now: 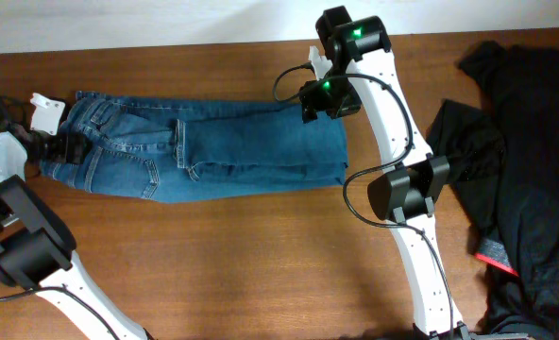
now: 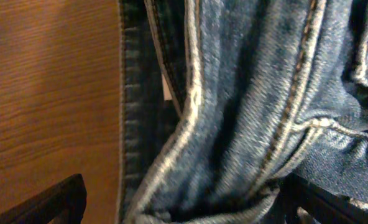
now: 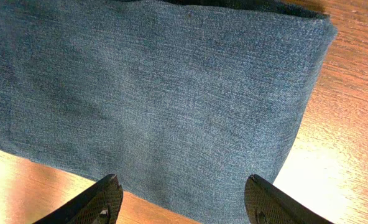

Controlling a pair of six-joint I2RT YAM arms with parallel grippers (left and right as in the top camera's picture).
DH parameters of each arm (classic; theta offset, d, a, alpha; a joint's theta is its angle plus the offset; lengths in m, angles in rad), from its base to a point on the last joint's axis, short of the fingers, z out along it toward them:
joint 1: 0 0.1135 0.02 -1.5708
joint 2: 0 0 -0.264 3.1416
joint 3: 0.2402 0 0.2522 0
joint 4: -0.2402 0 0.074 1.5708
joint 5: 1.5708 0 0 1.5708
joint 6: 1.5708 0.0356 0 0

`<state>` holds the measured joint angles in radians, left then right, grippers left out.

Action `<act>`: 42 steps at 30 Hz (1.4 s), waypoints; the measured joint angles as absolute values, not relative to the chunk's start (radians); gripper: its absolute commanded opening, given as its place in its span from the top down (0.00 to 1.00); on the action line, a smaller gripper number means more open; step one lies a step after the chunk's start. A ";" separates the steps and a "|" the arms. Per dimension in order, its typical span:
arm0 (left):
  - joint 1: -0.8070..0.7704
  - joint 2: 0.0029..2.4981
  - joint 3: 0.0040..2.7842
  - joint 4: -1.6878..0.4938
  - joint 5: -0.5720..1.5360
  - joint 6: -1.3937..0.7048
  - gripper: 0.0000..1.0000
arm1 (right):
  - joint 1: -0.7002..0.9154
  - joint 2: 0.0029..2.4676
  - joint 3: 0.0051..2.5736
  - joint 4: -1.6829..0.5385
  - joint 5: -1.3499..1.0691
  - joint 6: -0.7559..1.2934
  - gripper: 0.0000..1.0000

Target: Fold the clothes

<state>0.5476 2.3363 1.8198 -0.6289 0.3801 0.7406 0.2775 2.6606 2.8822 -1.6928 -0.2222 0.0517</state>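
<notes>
Left gripper: jaws spread wide and holding nothing; bunched denim seams lie between the fingers.
Left contact: one finger sits over bare wood and the other at the fabric's edge; I cannot tell if it touches.
Right gripper: jaws partly spread, holding nothing, hovering over the cloth.
Jeans: lie flat on the table, doubled over; the waistband is under the left gripper, and the folded end is just ahead of and below the right fingers.
Dark clothes: heaped well apart, beyond the right arm.
Writing: a pale tag sliver sits among the seams, too blurred to read.
</notes>
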 measured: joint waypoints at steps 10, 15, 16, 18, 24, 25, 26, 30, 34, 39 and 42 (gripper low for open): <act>0.570 2.401 1.857 -0.672 0.530 0.636 0.37 | 0.278 2.661 2.882 -1.693 -0.222 0.056 0.32; 0.567 2.407 1.859 -0.726 0.604 0.620 0.92 | 0.278 2.661 2.882 -1.693 -0.222 0.057 0.32; 0.567 2.407 1.859 -0.727 0.612 0.620 0.98 | 0.278 2.661 2.882 -1.693 -0.223 0.057 0.32; 0.567 2.407 1.862 -0.736 0.627 0.625 1.00 | 0.278 2.661 2.882 -1.693 -0.226 0.056 0.32; 0.568 2.411 1.881 -0.805 0.649 0.623 1.00 | 0.278 2.661 2.882 -1.693 -0.226 0.056 0.33; 0.570 2.415 1.891 -0.832 0.657 0.619 1.00 | 0.278 2.661 2.883 -1.693 -0.226 0.056 0.33; 0.573 2.420 1.905 -0.862 0.664 0.607 1.00 | 0.278 2.661 2.882 -1.692 -0.226 0.056 0.33; 0.594 2.441 1.983 -0.991 0.674 0.564 1.00 | 0.271 2.658 2.886 -1.680 -0.217 0.056 0.33; 0.633 2.445 2.094 -1.100 0.673 0.528 1.00 | 0.249 2.647 2.928 -1.672 -0.206 0.060 0.33; 0.697 2.439 2.241 -1.139 0.660 0.461 1.00 | 0.181 2.580 2.967 -1.677 -0.202 0.076 0.33; 0.729 2.419 2.298 -1.149 0.641 0.411 1.00 | 0.138 2.553 2.987 -1.692 -0.202 0.079 0.33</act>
<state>0.7288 2.4191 2.2978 -1.1492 0.6415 0.4107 0.1379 2.5526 2.9871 -1.6924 -0.2020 0.0788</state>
